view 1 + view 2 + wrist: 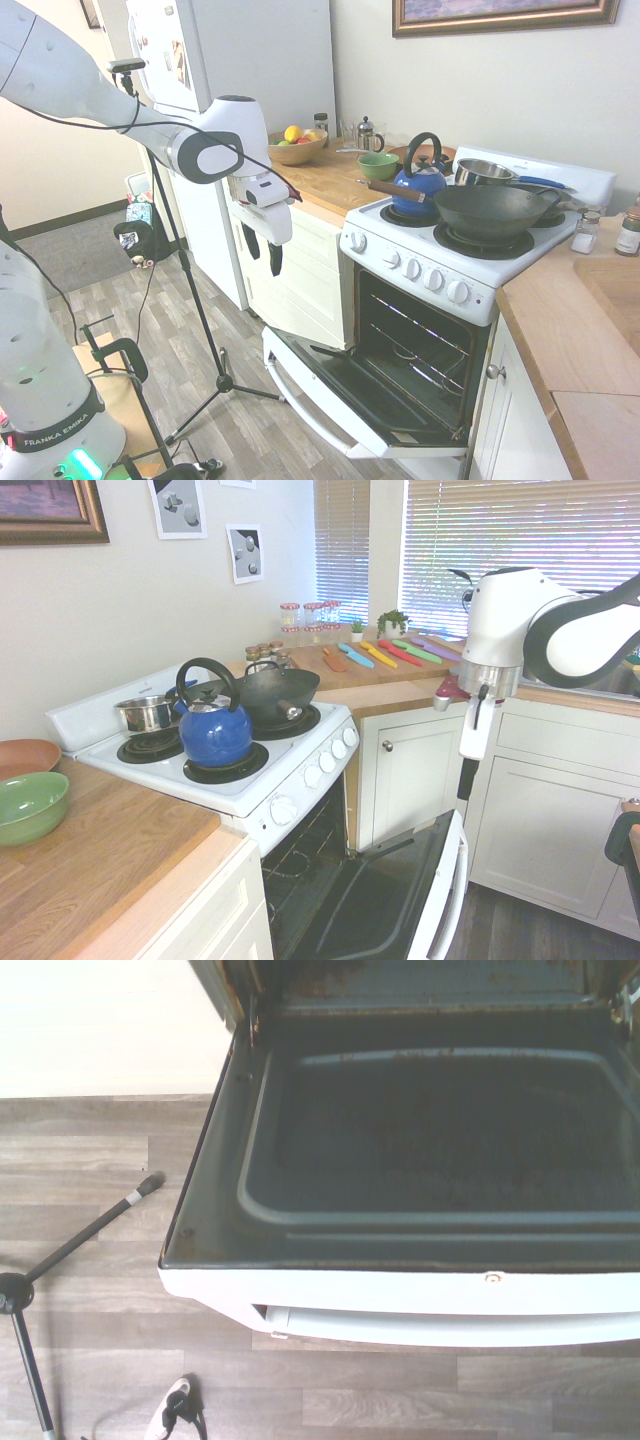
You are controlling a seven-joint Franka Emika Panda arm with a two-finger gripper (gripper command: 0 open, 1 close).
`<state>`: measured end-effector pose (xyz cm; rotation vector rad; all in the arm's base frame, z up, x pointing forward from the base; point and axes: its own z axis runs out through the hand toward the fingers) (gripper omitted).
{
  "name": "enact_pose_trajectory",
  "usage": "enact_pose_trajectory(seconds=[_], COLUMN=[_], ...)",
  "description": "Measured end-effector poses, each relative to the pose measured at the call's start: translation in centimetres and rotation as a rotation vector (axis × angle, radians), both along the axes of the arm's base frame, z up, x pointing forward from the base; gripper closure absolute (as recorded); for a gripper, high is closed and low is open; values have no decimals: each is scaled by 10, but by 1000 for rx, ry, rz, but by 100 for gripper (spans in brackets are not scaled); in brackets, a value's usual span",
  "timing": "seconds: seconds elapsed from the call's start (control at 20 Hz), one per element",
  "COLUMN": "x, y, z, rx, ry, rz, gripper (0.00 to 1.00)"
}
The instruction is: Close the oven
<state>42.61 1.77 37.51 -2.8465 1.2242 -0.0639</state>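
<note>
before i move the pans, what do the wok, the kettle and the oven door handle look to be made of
Wok: dark, dull metal, perhaps iron or steel. Kettle: likely enameled metal, given its glossy blue coat. Oven door handle: smooth white, painted metal or plastic; I can't tell which.

Kettle blue; bowl green; oven white.

Glossy blue kettle, wooden counter

Exteriors: opposite sides, facing stove | wrist: close above door
</note>
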Motion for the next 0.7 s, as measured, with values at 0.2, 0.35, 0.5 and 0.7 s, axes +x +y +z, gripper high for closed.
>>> enact_pose_trajectory(seconds=[0.2,0.35,0.5,0.7], x=[-2,2,10,31], y=[-5,-22,-31,-49], z=[-2,-24,-87,-174], rx=[-26,-41,-31,-35], ry=[41,108,214,294], rz=[9,-15,-48,-72], gripper=[0,0,0,0])
